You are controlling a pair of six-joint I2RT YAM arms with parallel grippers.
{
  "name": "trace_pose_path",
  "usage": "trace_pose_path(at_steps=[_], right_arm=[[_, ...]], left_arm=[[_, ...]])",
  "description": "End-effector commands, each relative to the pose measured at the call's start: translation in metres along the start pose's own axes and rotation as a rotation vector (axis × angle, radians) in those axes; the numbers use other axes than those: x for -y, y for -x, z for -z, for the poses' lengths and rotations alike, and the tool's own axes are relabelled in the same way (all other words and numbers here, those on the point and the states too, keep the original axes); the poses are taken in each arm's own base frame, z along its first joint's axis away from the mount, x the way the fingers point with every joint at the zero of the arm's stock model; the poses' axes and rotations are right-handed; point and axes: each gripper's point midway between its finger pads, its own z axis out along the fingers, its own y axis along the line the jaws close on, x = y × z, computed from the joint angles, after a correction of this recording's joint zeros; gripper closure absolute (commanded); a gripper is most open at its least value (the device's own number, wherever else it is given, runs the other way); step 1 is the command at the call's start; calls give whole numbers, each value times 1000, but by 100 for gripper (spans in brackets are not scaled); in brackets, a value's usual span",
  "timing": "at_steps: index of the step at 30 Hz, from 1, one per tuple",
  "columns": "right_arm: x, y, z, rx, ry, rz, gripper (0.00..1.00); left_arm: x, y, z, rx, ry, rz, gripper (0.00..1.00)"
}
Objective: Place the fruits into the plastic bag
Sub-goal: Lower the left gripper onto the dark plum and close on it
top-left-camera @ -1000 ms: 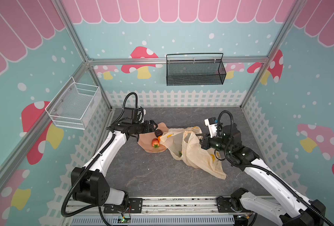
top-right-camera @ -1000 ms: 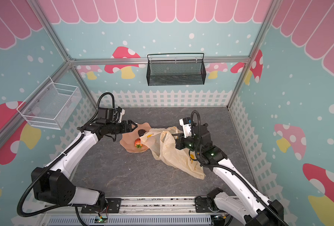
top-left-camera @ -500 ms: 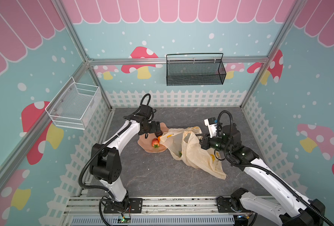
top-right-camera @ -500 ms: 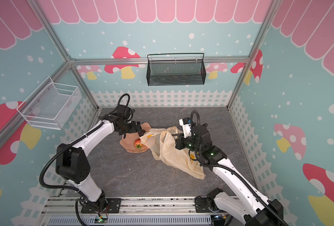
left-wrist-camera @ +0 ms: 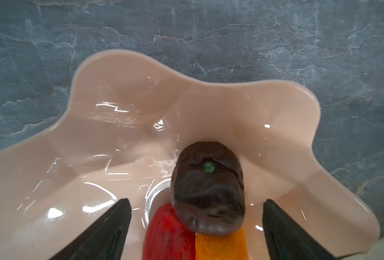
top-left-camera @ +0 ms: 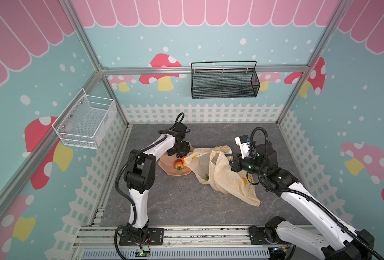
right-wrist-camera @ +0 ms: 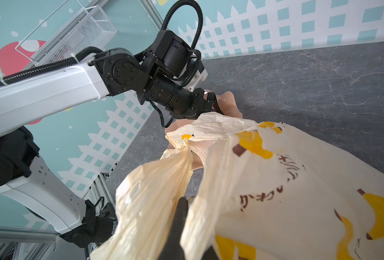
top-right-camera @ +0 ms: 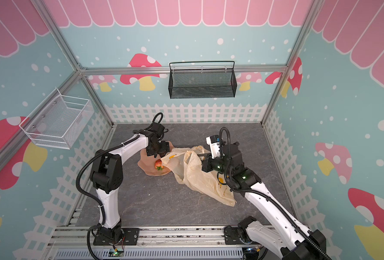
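Note:
My left gripper (left-wrist-camera: 196, 201) is open and points down into the pink wavy dish (left-wrist-camera: 119, 108). A dark brown wrinkled fruit (left-wrist-camera: 209, 186) lies between its jaws, clear of both. Under that fruit lie a red strawberry (left-wrist-camera: 166, 234) and an orange piece (left-wrist-camera: 220, 247). In both top views the left gripper (top-left-camera: 179, 154) (top-right-camera: 158, 154) hangs over the dark brown fruit. My right gripper (right-wrist-camera: 185, 202) (top-left-camera: 228, 155) is shut on the rim of the cream plastic bag (right-wrist-camera: 276, 180) (top-left-camera: 229, 180) and holds its mouth up beside the dish. Something green (top-left-camera: 206, 176) shows through the bag.
The dish (top-left-camera: 170, 172) sits at mid table, its right side under the bag's edge. A black mesh basket (top-left-camera: 223, 83) hangs on the back wall. A white wire basket (top-left-camera: 85, 122) hangs on the left wall. White fence walls ring the grey stone-look table (top-left-camera: 175, 202).
My left arm has swung in from the left, and its gripper now points down into the dish over the fruits. The right arm and the bag have stayed put.

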Motion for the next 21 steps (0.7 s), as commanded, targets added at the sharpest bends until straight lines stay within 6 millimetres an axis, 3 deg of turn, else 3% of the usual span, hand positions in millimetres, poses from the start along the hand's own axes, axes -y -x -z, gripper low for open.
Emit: trace_pose_path(at_steps=[1,7,16,21], right_arm=[[-6,3,3,22,19,16,100],[-5,2,3,20,21,16,100],[-5,0,2,13,21,13,100],[-5,0,2,14,23,14,100]], left_arm=[[2,4,-7,1,19,47,9],[4,6,-15,-5,19,50,12],[5,2,-24,-33,6,33,29],[4,1,-26,-41,1,34,33]])
